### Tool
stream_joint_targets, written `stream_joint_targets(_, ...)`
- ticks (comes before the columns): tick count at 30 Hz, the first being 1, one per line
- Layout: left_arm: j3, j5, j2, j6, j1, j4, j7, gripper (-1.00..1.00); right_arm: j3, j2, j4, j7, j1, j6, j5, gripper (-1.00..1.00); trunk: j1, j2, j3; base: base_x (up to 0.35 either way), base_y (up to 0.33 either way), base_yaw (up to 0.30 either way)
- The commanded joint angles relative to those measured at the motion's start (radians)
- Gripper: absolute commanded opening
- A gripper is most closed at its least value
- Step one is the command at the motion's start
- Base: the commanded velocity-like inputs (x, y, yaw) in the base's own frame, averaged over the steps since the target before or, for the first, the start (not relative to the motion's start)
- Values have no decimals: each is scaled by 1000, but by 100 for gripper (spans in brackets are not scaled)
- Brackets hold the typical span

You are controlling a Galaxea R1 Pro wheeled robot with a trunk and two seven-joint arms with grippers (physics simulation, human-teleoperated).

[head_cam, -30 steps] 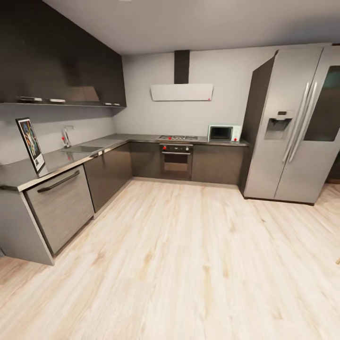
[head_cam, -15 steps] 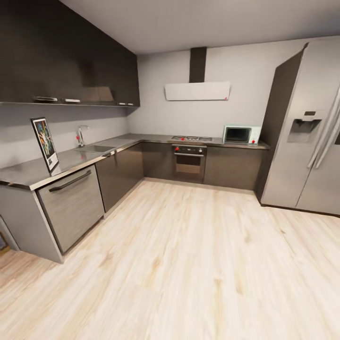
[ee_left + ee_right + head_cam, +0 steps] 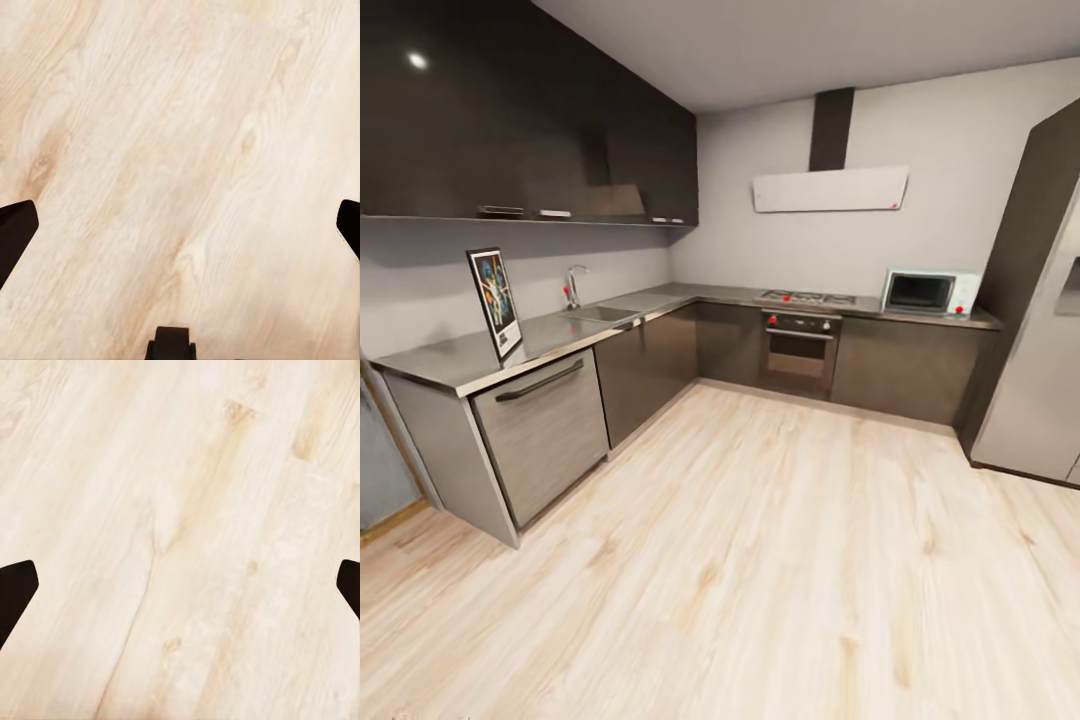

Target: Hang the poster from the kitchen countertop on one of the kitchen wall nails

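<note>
Head view shows the poster point(image 3: 494, 302) standing upright on the worktop point(image 3: 450, 362), near the sink point(image 3: 600, 313). Both wrist views look at the wooden floor point(image 3: 180, 150); the fingers point(image 3: 15, 229) of both grippers are spread wide and hold nothing. I judge the robot should drive close and stop squarely before the poster.

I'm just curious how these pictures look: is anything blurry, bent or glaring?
Head view: wide-angle bend tilts the walls and fridge; a small glare spot shines on the dark upper cabinets; the poster is small and soft. Both wrist views: evenly lit wooden floor, with each open pincer's dark fingertips at the edges.
</note>
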Motion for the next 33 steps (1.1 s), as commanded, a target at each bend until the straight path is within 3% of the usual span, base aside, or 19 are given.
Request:
stream_joint_targets(1,2,0,0,-1,0,-1,0,100,1,0,1,-3,-1,-3,1,100,0,0,-1,260,-246,289)
stream_joint_targets(12,5,0,0,-1,0,-1,0,100,1,1,1,-2,-1,-2,1,100,0,0,-1,260,-246,260)
stream_joint_targets(26,6,0,0,-1,0,-1,0,100,3,-1,42,2,-1,-1,1,100,0,0,-1,260,-246,22)
stream_joint_targets(33,6,0,0,-2,0,-1,-1,100,2,1,42,-1,-1,-3,0,100,0,0,-1,257,-237,202)
